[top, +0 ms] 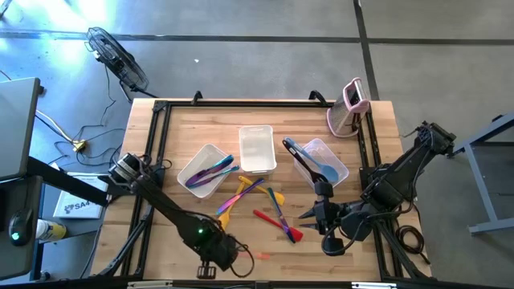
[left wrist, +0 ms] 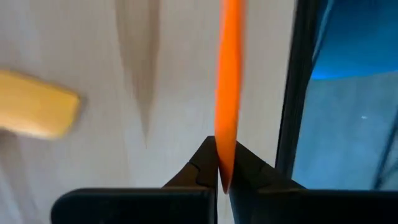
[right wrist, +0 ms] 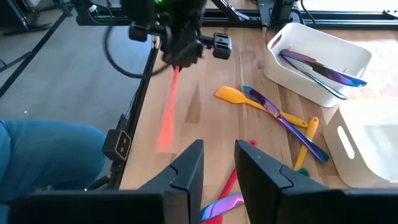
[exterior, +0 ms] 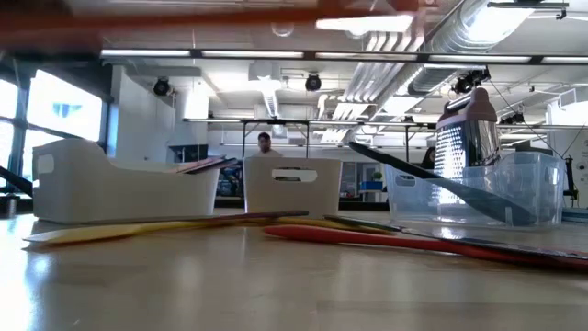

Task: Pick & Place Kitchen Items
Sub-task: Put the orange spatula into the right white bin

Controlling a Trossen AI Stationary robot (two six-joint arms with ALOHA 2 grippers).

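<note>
My left gripper (top: 234,254) is at the table's near edge, shut on a slim orange utensil (right wrist: 168,112). My right gripper (right wrist: 217,163) is open and empty, well above the table at the near right (top: 309,213), its fingers pointing toward the table's left. Loose utensils lie flat between the two: a yellow spatula (top: 227,210), a purple one (top: 245,191), a blue one (top: 277,205) and a red one (top: 277,223). The left white tub (top: 206,170) holds purple and blue utensils. The right clear tub (top: 321,160) holds a black and a blue one. My left gripper pinches one end of the orange utensil (left wrist: 225,163) between its two fingertips. The utensil runs level from the fingers, crosswise to them, toward the table's right. It is lifted clear, with its shadow (left wrist: 140,74) on the wood beside it.
A white tub (top: 257,149) stands between the other two. An upright pink-and-white gadget (top: 350,108) stands at the far right corner. A black frame rail (right wrist: 140,93) runs along the table's near edge. A person shows far off in the low view (exterior: 265,143).
</note>
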